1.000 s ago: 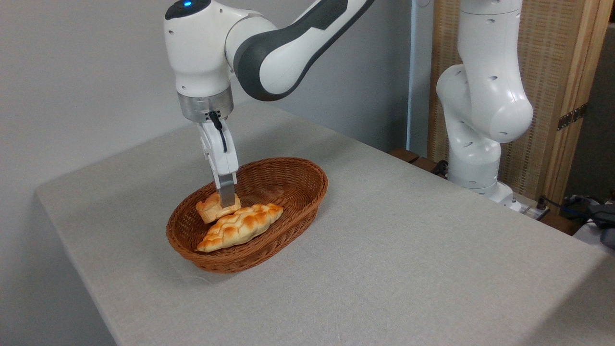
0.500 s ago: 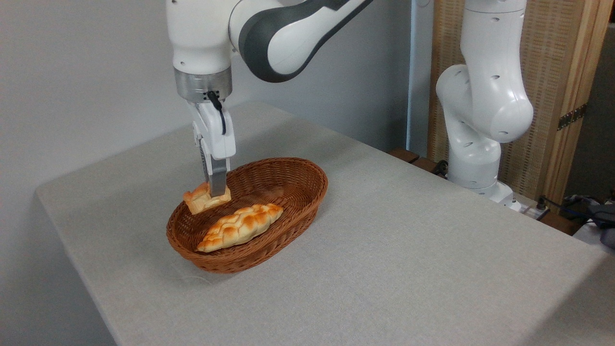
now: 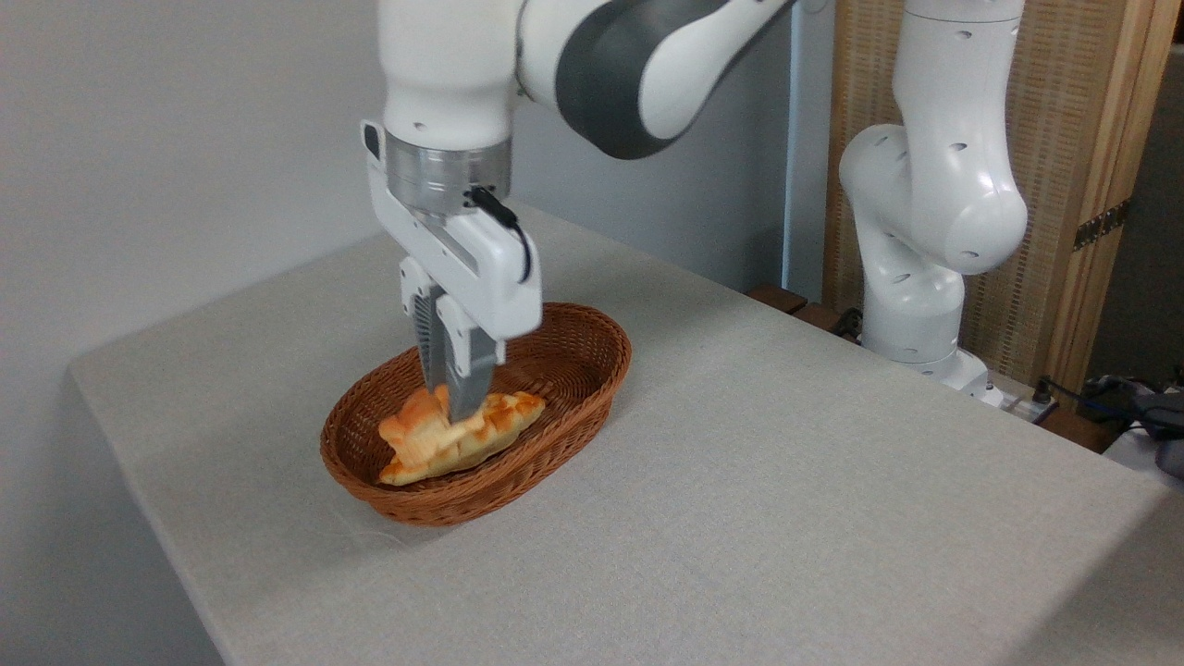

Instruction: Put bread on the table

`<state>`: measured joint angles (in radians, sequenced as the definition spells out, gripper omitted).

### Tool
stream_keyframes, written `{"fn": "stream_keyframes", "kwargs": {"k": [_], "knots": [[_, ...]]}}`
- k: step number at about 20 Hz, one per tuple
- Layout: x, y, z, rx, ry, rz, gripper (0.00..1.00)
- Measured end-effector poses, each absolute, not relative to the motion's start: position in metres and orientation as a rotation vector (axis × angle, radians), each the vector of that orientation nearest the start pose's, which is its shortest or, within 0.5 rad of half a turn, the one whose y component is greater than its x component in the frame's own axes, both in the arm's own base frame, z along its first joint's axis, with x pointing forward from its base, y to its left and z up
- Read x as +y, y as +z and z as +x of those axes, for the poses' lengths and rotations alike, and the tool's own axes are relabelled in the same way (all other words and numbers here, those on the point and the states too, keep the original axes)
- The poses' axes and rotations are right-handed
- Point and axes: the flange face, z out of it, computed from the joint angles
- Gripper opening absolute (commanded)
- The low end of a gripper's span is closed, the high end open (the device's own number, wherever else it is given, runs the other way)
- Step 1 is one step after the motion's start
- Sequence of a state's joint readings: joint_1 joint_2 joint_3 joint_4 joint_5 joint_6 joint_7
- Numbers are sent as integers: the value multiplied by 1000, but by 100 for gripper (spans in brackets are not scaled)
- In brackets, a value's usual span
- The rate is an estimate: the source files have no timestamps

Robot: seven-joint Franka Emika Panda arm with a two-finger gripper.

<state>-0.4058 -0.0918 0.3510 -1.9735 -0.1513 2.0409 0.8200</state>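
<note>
The bread (image 3: 418, 433), a small orange-golden knotted bun, hangs over the wicker basket (image 3: 573, 361), in front of the braided loaf. My gripper (image 3: 451, 407) points down and is shut on the bun's right side. The bun is blurred by motion. Whether it touches the loaf behind it I cannot tell. The table (image 3: 786, 481) is covered in light grey-beige cloth and carries the basket.
A longer pale-golden braided loaf (image 3: 495, 427) lies in the basket, partly hidden by the bun and gripper. The arm's white base (image 3: 925, 259) stands at the table's far right edge, before a wooden screen (image 3: 1082, 185). Bare cloth stretches right of and in front of the basket.
The gripper lifted the bun from the basket toward its left rim, then swung right and toward the camera, rotating. The bun now hangs in front of the braided loaf.
</note>
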Motion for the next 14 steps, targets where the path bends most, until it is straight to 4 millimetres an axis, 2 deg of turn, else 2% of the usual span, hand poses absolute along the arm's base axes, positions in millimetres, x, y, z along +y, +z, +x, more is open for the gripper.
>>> {"fn": "stream_keyframes", "kwargs": {"k": [3, 6, 7, 8, 10, 11, 14], "knots": [[5, 520, 549, 1202, -304, -2954, 35], [27, 517, 548, 1154, -281, -2956, 38], [31, 515, 548, 1144, -272, -2959, 44], [34, 513, 548, 1138, -263, -2962, 69], [44, 508, 546, 1121, -227, -2974, 78], [50, 505, 545, 1121, -205, -2976, 100], [58, 501, 543, 1131, -156, -2964, 100]]}}
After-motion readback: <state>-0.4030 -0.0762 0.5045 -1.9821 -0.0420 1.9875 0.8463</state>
